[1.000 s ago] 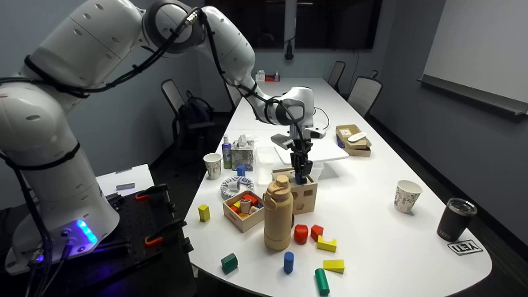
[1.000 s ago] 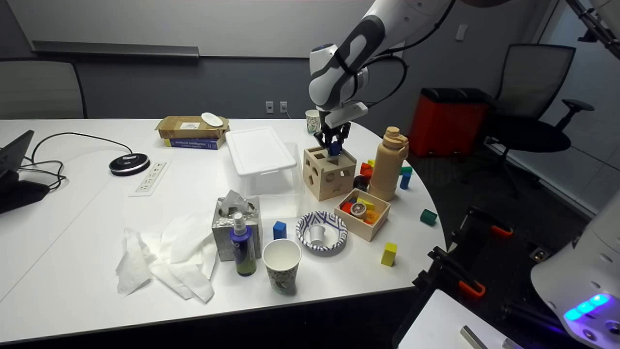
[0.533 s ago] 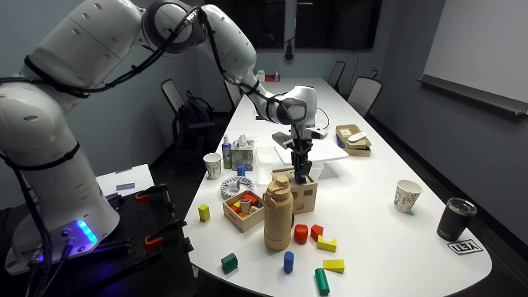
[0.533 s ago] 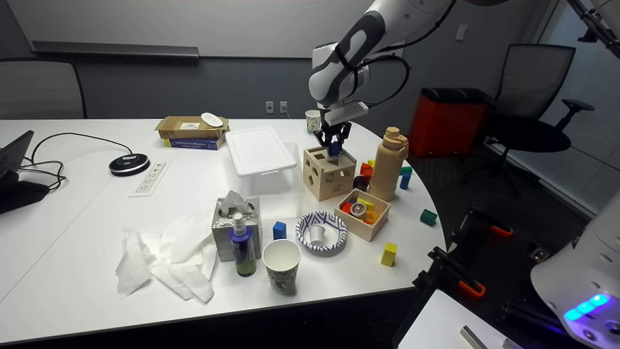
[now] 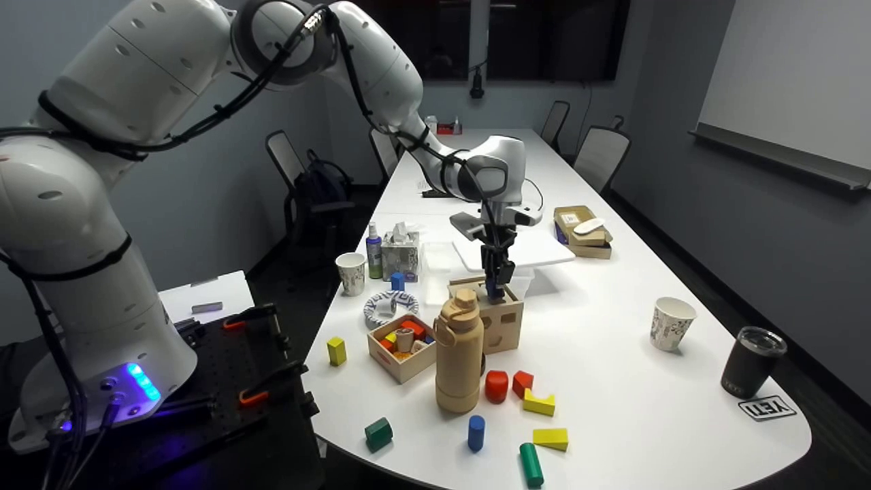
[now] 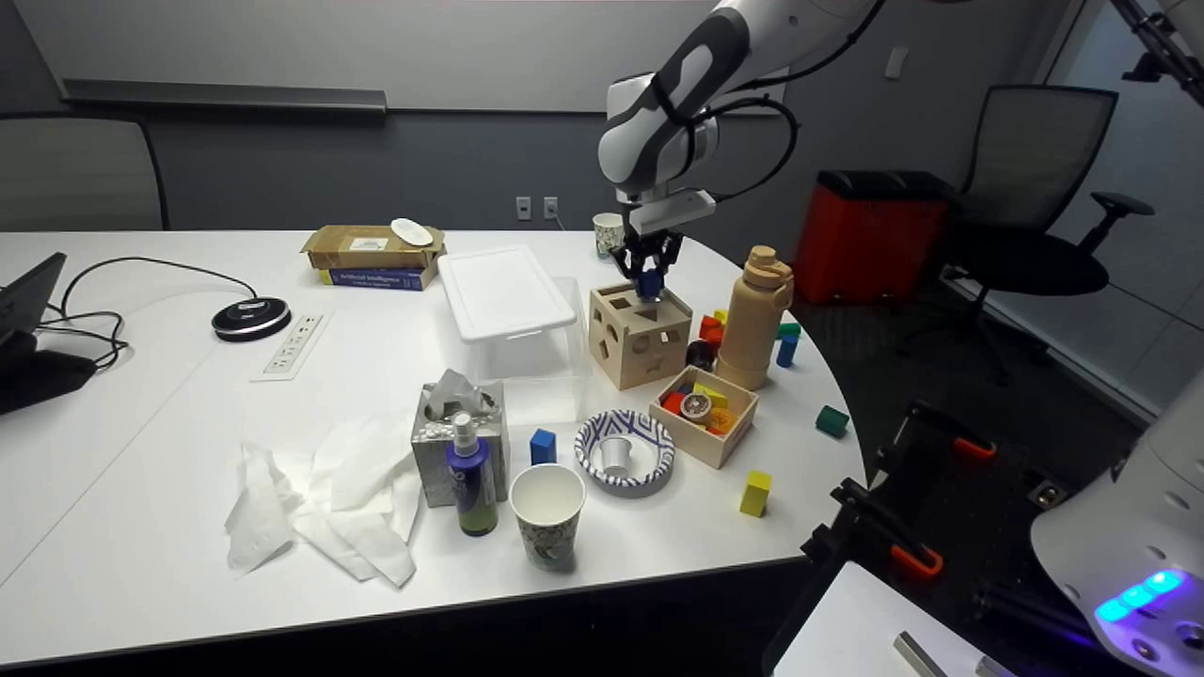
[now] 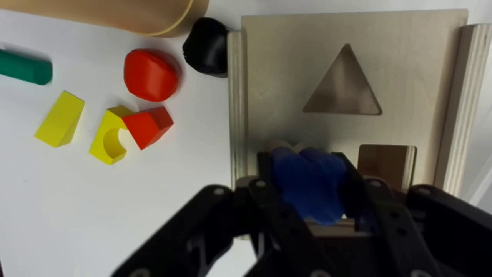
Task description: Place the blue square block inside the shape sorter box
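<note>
The shape sorter box (image 6: 642, 350) is a light wooden cube on the table, also in an exterior view (image 5: 502, 328). Its top, with triangle and square holes, shows in the wrist view (image 7: 292, 69). My gripper (image 7: 303, 173) is over the top, shut on a blue block (image 7: 309, 184) whose outline looks lobed and blurred. The held block also shows in both exterior views (image 5: 492, 287) (image 6: 649, 283), just at or above the top; I cannot tell whether it touches. The square hole (image 7: 384, 165) is right of the fingers. A blue square block (image 6: 543, 447) stands beside the tissue box.
A tall tan bottle (image 5: 459, 361) and a black piece (image 7: 207, 48) stand close beside the box. A clear container with white lid (image 6: 508, 296) is on its other side. A wooden tray (image 6: 689, 442) and patterned bowl (image 6: 602, 425) are nearby. Several coloured blocks lie near the bottle.
My gripper has risen slightly with the blue block still in it, and the arm's wrist has moved up. The box and the other things have not moved.
</note>
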`<state>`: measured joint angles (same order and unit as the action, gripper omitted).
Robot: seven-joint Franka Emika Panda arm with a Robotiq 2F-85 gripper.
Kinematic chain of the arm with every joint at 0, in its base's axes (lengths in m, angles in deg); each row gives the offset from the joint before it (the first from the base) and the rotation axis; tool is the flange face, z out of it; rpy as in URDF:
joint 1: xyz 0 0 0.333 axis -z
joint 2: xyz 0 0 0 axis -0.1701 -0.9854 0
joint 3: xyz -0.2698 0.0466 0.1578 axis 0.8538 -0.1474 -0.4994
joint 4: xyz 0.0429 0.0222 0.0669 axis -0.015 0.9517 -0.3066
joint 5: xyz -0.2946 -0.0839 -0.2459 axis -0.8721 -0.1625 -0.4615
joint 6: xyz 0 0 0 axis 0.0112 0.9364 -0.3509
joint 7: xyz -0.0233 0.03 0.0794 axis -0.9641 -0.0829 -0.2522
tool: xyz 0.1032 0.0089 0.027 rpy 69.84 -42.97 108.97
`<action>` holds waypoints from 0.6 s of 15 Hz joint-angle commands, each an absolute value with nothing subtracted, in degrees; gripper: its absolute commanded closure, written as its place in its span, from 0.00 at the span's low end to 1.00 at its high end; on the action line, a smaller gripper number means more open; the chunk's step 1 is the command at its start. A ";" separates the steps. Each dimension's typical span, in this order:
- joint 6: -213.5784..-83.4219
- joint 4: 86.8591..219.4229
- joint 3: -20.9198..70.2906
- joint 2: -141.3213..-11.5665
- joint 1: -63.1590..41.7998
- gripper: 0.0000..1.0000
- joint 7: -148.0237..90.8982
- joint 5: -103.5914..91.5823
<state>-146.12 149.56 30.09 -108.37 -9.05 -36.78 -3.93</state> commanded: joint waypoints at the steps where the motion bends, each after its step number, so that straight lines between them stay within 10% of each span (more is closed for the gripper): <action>1: -144.00 149.99 29.37 -107.20 -8.00 0.83 -37.18 -3.50; 9: -142.85 150.05 28.87 -107.40 -6.55 0.83 -36.26 -3.02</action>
